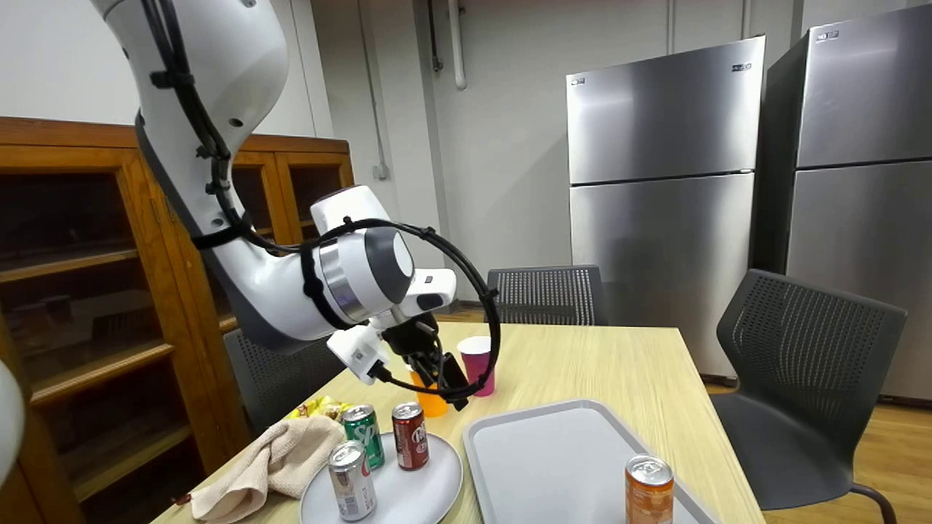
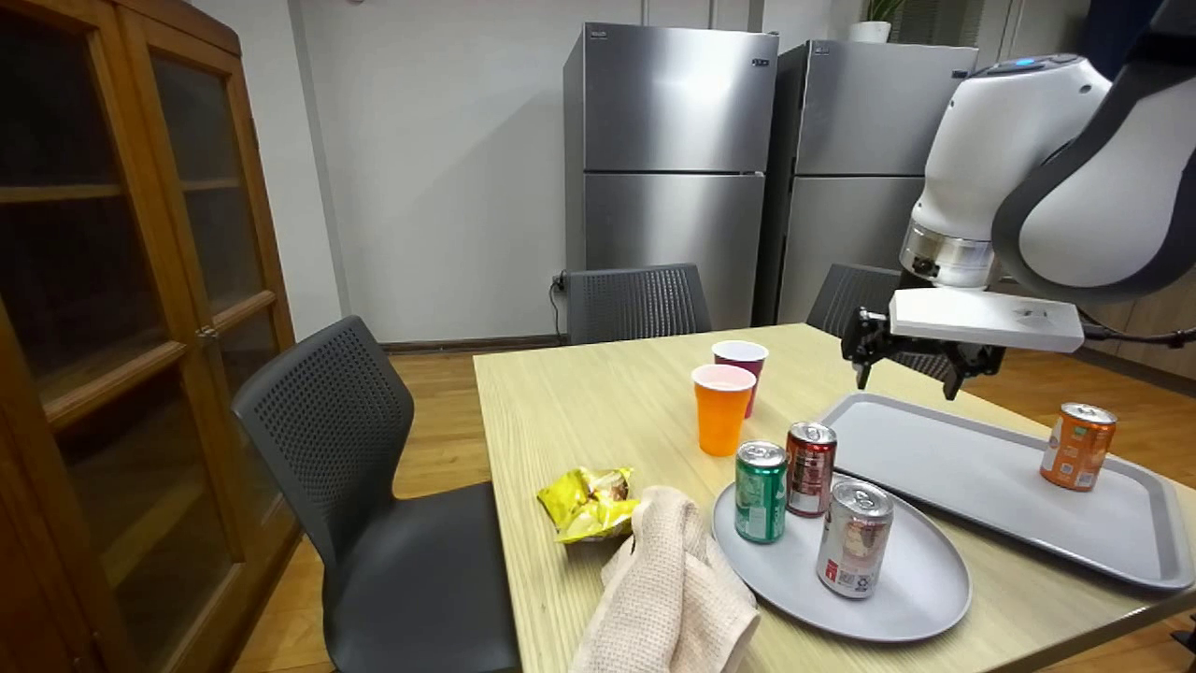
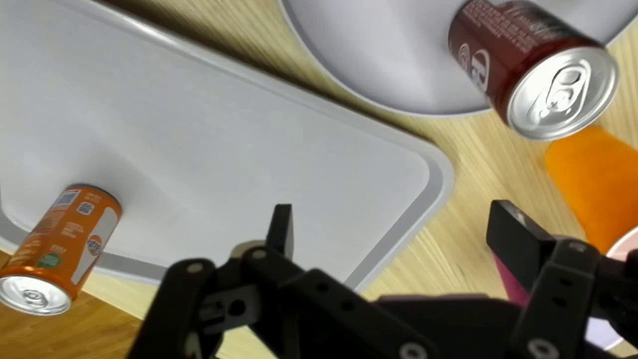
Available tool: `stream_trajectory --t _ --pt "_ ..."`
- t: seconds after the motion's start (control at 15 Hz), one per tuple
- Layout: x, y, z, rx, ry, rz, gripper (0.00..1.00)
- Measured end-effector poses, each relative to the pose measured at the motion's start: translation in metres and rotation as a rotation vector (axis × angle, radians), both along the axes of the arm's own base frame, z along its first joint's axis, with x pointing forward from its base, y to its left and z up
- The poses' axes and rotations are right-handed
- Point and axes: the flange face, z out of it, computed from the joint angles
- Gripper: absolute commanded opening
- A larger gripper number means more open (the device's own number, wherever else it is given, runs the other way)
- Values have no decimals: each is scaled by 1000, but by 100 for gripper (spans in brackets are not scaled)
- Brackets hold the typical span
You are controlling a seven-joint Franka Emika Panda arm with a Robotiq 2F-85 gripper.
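A pale wood-grain table [image 2: 589, 402] held a matte gray rectangular tray [image 2: 934, 453] with rounded corners and a raised rim. Above, near one corner, the black Robotiq gripper [image 2: 906, 389] hung empty, jaws spread wide. An orange, silver-topped soda can [image 3: 67, 244] stood upright on the tray.

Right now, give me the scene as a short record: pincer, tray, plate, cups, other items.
pincer: open, holding nothing, above the table near one end of the tray
on tray: orange can, upright
on plate: green can, dark red can, silver can, all upright
plate vs tray: side by side, gap visible in the wrist view
cups: orange cup, purple cup, upright, near each other
other: beige cloth beside plate, contact unclear; yellow packet by the cloth
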Motion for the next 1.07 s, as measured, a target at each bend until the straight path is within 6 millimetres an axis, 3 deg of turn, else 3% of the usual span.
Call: stream_trajectory --t 0.67,1.07 --pt "23 -68 -9 8 30 -316 100" --pt "40 -97 -12 30 113 -244 100"
